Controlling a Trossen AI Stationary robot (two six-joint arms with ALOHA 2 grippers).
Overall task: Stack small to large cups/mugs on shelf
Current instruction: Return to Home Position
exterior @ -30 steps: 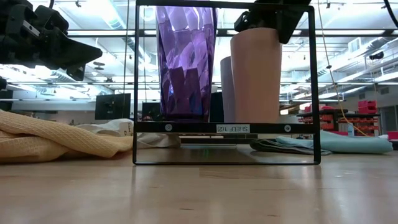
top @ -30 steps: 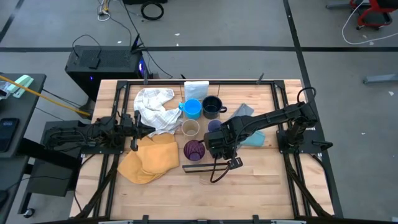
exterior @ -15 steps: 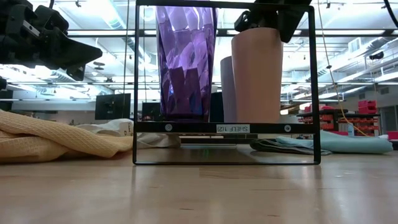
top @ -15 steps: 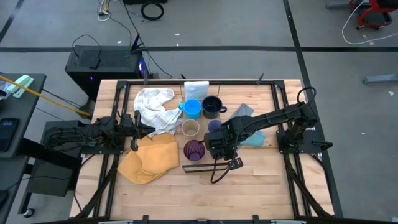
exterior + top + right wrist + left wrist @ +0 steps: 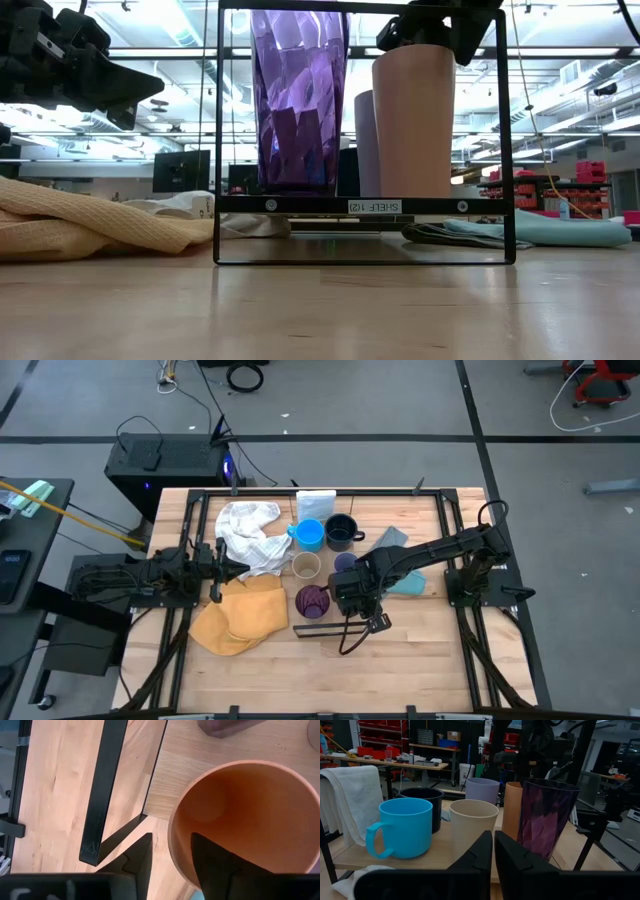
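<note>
The shelf (image 5: 360, 205) stands mid-table, its black frame end (image 5: 322, 630) nearest the front edge. On its plank stand the dark purple tumbler (image 5: 298, 100) and, to its right, the orange cup (image 5: 412, 120), both upright on their bases. My right gripper (image 5: 171, 837) points down over the orange cup. It is open, with one finger inside the cup and one outside, neither touching the wall. Farther back stand the tan cup (image 5: 472, 825), light blue mug (image 5: 402, 827), navy mug (image 5: 425, 802) and lavender cup (image 5: 482, 790). My left gripper (image 5: 493, 837) waits level at the table's left, shut.
A white cloth (image 5: 250, 532) and a yellow cloth (image 5: 240, 615) lie left of the shelf, and a blue cloth (image 5: 400, 565) lies to its right under my right arm. A small white cloth hangs over the shelf's far end. The front of the table is bare wood (image 5: 330, 675).
</note>
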